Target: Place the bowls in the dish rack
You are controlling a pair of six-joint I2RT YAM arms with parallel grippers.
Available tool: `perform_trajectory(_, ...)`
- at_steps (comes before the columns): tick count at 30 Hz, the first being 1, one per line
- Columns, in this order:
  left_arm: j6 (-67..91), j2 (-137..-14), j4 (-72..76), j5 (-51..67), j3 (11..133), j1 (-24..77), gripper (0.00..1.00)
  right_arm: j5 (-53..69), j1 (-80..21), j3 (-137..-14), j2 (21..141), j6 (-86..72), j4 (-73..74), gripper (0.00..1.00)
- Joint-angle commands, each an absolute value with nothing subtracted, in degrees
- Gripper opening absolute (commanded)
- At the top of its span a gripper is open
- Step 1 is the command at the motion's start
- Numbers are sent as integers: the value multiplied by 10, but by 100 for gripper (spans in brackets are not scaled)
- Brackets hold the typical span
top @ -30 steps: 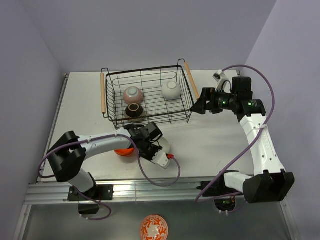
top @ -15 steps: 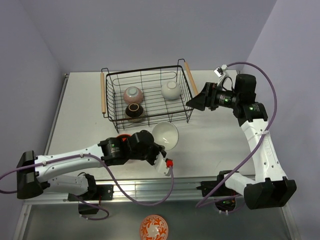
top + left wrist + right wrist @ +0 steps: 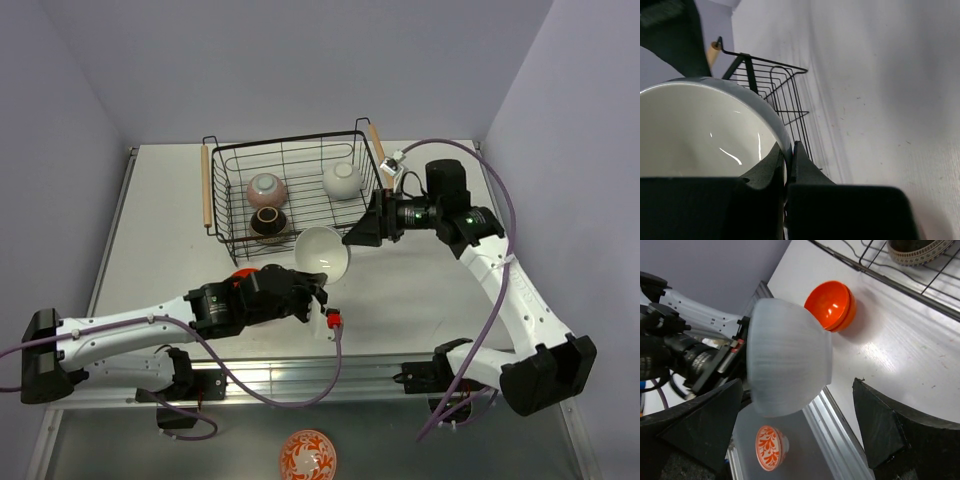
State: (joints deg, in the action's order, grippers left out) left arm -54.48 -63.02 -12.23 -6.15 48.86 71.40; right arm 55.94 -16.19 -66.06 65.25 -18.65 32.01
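1. The left gripper (image 3: pixel 788 151) is pinching the rim of a plain white bowl (image 3: pixel 322 251), with one finger sitting inside and one outside, jaws pretty much closed on it.
2. That bowl is hanging up off the table (image 3: pixel 420 290), tipped on its side, just in front of the near long wall of the dish rack (image 3: pixel 285 143). It's not inside the rack.
3. The right gripper (image 3: pixel 355 236) is reaching in from the right with its jaws spread wide and nothing in them. Its tips are sitting right beside the white bowl's right edge, and I honestly can't tell if they're touching it.
4. In the right wrist view the bowl's outside is filling the middle of the shot, between the two spread fingers (image 3: pixel 700 425).
5. Three bowls are already sitting in the rack: a pinkish-white bowl (image 3: pixel 267 188) at the left, a dark patterned bowl (image 3: pixel 268 222) just in front of it, and another white bowl (image 3: pixel 342 180) toward the far right.
6. The two orange bowls (image 3: pixel 830 306) are lying stacked on the table near the rack's front left corner, partly hiding under the left arm in the top view.
7. An orange-and-white patterned bowl (image 3: pixel 308 455) is sitting down below the table's near edge.
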Motion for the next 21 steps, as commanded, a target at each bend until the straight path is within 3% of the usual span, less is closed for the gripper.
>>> perform_trajectory(1,-545,-604,-33,-74,497,723,0,568,-185,-664,663,-187,305,98)
perform_trajectory(14,-539,-601,40,-100,486,727,0,613,-243,-667,699,-230,269,96)
perform_trajectory(21,-541,-596,51,-97,474,727,0,641,-244,-672,708,-243,267,76)
